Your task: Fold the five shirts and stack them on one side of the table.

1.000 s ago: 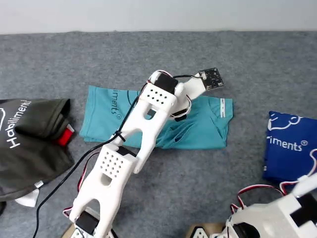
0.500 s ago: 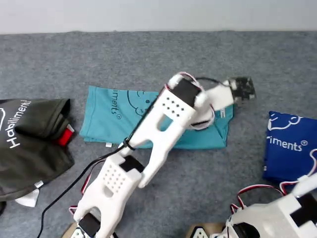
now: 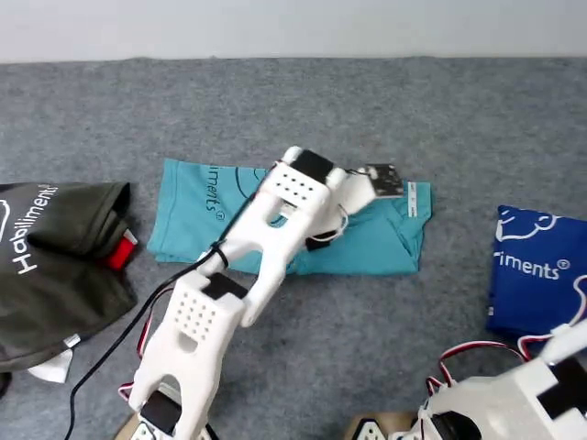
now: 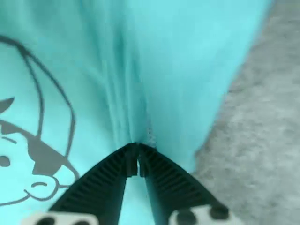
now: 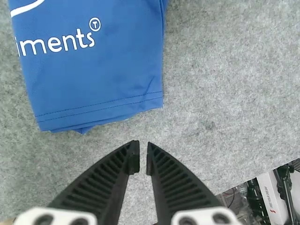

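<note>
1. Right arm (image 3: 514, 403): white, at the near right corner of the table (image 3: 367, 101), which has a grey felt-like surface.
2. Right gripper (image 5: 139, 161): black ribbed fingers drawn almost together, with a thin slit between the tips and nothing in it. It hangs over bare grey surface just beside the stitched hem of item 3.
3. Blue shirt (image 3: 537, 275): folded, white lettering up, at the right edge of the table.
4. Left arm (image 3: 266, 247): white, reaching from the near edge out across the middle.
5. Left gripper (image 4: 137, 159): tips pressed together on a pinched ridge of teal cloth, with creases running away from them.
6. Teal shirt (image 3: 385, 243): folded into a rectangle at mid-table, with a printed cartoon face (image 4: 33, 154) beside the gripper.
7. Dark shirt (image 3: 55, 266): loosely heaped at the left edge, white lettering up, with a red tag (image 3: 119, 255) at its side.
8. Wall (image 3: 293, 27): pale, beyond the far edge.
</note>
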### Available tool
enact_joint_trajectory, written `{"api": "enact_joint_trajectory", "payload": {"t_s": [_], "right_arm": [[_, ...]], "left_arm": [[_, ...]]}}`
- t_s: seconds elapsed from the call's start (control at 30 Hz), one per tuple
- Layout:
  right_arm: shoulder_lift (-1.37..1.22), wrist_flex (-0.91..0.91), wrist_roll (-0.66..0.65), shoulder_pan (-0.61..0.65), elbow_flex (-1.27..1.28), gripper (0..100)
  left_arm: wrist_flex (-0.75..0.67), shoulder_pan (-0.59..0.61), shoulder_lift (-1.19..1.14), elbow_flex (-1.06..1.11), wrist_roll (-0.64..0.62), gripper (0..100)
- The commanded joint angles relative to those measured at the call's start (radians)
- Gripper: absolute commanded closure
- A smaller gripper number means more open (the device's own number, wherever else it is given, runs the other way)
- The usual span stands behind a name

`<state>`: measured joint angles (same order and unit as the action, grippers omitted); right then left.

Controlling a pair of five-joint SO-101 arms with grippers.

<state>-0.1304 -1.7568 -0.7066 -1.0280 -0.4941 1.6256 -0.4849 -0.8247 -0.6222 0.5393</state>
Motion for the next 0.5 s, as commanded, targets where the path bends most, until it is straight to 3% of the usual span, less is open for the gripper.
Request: {"api": "enact_joint_trajectory", "payload": {"t_s": [0.0, 0.2, 0.37, 0.47], "right_arm": [[0.048, -0.041, -0.006, -0.007, -0.003, 95.7], [0.051, -0.041, -0.006, -0.007, -0.003, 95.7], [0.051, -0.041, -0.006, -0.008, -0.003, 95.7], [0.051, -0.041, -0.006, -0.008, -0.003, 95.7]], "left_arm": [[-0.017, 0.005, -0.018, -0.002, 0.011, 98], [0.000, -0.025, -0.031, -0.042, 0.008, 98], [0.127, -0.023, -0.031, -0.262, 0.008, 98], [0.130, -0.008, -0.029, -0.378, -0.029, 98]]}}
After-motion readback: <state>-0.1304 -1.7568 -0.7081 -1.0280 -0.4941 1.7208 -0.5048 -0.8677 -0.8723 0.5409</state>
